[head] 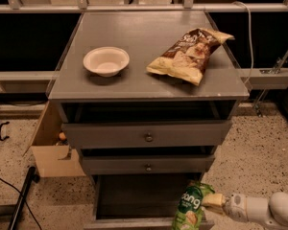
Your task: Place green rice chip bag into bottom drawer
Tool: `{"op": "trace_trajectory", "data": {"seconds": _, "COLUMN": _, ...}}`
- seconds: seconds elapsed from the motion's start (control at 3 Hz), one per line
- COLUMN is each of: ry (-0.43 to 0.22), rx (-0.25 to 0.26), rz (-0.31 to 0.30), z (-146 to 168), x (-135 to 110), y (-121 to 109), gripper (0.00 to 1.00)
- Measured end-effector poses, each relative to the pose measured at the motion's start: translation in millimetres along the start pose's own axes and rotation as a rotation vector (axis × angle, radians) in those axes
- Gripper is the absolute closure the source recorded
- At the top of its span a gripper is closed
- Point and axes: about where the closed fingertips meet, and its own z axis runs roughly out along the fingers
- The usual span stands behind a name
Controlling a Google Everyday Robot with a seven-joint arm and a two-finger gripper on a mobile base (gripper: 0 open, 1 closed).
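Observation:
The green rice chip bag [190, 208] stands upright at the bottom right, over the front right corner of the open bottom drawer [134, 198]. The drawer is pulled out and its dark floor shows bare. My gripper [210, 201] comes in from the right on a white arm [259, 209] and is shut on the bag's right edge. Above the drawer are two grey drawer fronts with small knobs, both slightly pulled out.
On the grey cabinet top [144, 75] sit a white bowl [106, 61] and a larger brown-and-yellow chip bag [189, 54]. A cardboard box [50, 147] stands left of the cabinet. A black cable and pole [19, 200] lie on the speckled floor at left.

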Motion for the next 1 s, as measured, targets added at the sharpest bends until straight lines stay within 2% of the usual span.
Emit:
{"op": "trace_trajectory", "data": {"seconds": 0.33, "ry": -0.01, "rx": 0.022, "rz": 0.042, "z": 34.6, "x": 7.1, "y": 22.9, "gripper": 1.0}}
{"op": "trace_trajectory", "data": {"seconds": 0.67, "ry": 0.006, "rx": 0.048, "rz": 0.077, "z": 65.7, "x": 13.5, "y": 34.9, "gripper": 1.0}}
{"op": "trace_trajectory", "data": {"seconds": 1.0, "ry": 0.078, "rx": 0.057, "rz": 0.146, "z": 91.1, "x": 25.8, "y": 36.9, "gripper": 1.0}}
